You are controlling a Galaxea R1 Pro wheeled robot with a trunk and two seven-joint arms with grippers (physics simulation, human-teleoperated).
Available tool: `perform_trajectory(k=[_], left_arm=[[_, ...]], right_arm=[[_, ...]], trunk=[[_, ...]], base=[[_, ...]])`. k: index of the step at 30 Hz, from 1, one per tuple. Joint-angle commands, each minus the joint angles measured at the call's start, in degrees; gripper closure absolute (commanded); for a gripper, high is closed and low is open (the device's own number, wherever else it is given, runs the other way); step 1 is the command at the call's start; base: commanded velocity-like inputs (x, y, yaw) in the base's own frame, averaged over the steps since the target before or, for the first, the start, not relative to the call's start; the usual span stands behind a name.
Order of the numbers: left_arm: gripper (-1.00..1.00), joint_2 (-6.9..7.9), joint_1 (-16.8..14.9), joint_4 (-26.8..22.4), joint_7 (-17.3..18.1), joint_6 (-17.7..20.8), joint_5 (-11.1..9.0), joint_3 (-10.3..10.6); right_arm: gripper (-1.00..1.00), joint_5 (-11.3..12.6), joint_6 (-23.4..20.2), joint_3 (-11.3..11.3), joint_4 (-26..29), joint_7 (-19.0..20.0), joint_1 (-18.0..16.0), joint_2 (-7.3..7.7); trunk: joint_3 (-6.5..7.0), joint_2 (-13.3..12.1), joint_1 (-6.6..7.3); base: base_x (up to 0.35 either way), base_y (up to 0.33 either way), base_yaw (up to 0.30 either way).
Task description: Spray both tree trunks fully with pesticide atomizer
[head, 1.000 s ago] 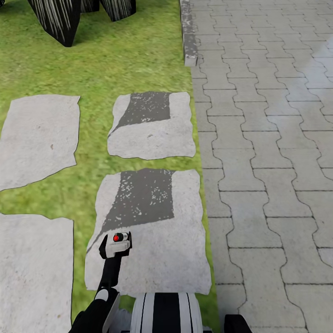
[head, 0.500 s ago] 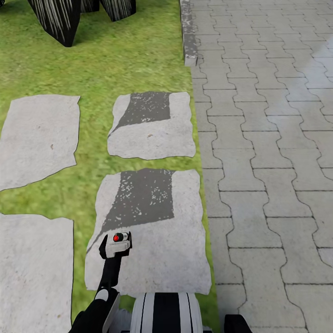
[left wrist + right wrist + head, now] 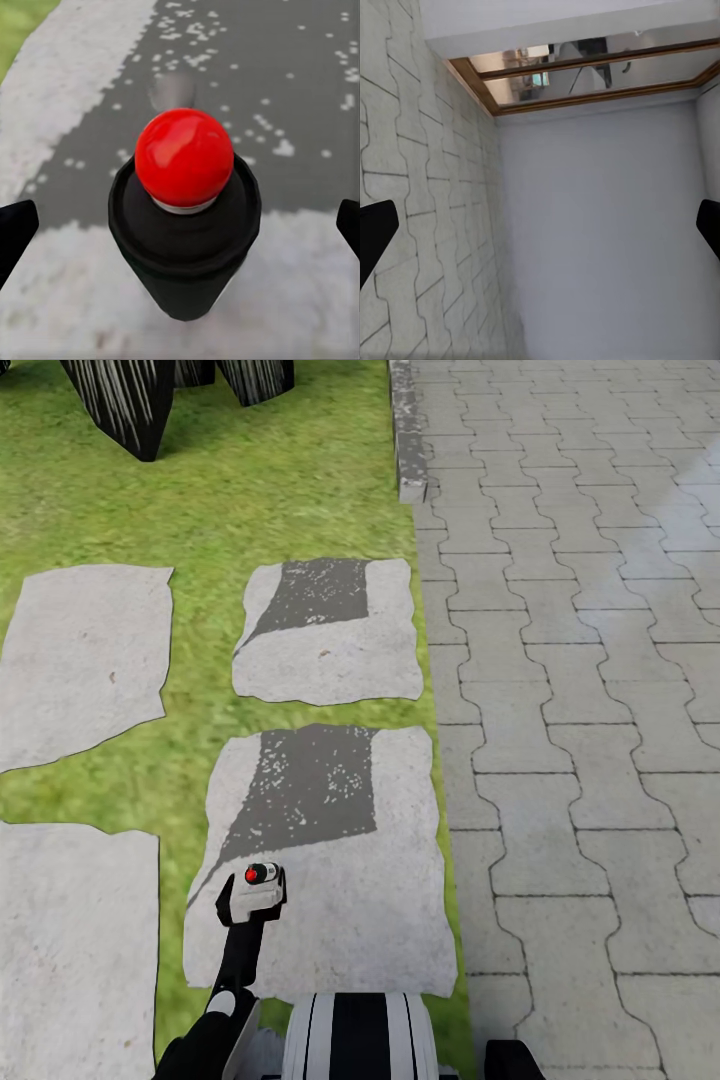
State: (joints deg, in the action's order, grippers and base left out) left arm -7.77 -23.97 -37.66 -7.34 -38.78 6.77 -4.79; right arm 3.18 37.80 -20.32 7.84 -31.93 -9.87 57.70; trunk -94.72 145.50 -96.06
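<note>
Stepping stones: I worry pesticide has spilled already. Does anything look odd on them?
Two stones beside the paving carry dark, speckled grey patches: the near stone and the far stone. The left stones are plain and pale. Whether the patches are a spill or surface marking cannot be told.

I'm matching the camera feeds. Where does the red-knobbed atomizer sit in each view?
Head view: red-knobbed atomizer low, left of centre, at the left arm's end.
Left wrist view: dead centre, between the fingertips of the left gripper.
Right wrist view: faces grey paving and a white wall.
Shared landmark: the dark-patched stepping stone beneath it.
</note>
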Motion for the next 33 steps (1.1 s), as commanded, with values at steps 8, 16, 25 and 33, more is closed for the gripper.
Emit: perform_trajectory(k=[8,16,25,33], left_arm=[[1.0,-0.06,0.0,0.1,-0.3,-0.2,0.6,-0.2],[1.0,-0.06,0.0,0.1,-0.3,-0.2,0.6,-0.2],[1.0,-0.06,0.0,0.1,-0.3,-0.2,0.6,-0.2],[1.0,-0.06,0.0,0.0,-0.3,-0.2,0.6,-0.2]], right_arm=[[-1.0,0.3,0.2,0.3,-0.1,-0.1,-0.1,0.05],[-1.0,0.3,0.2,0.3,-0.1,-0.1,-0.1,0.05],[-1.0,0.3,0.2,0.3,-0.1,-0.1,-0.1,0.05],[-1.0,0.3,0.2,0.3,-0.1,-0.1,-0.1,0.05]], trunk=[[-0.03,0.0,0.01],[-0.03,0.0,0.01],[0.2,0.0,0.03],[0.86,0.0,0.11]], base=[[0.0,0.0,0.0],[0.0,0.0,0.0],[0.0,0.0,0.0],[0.0,0.0,0.0]])
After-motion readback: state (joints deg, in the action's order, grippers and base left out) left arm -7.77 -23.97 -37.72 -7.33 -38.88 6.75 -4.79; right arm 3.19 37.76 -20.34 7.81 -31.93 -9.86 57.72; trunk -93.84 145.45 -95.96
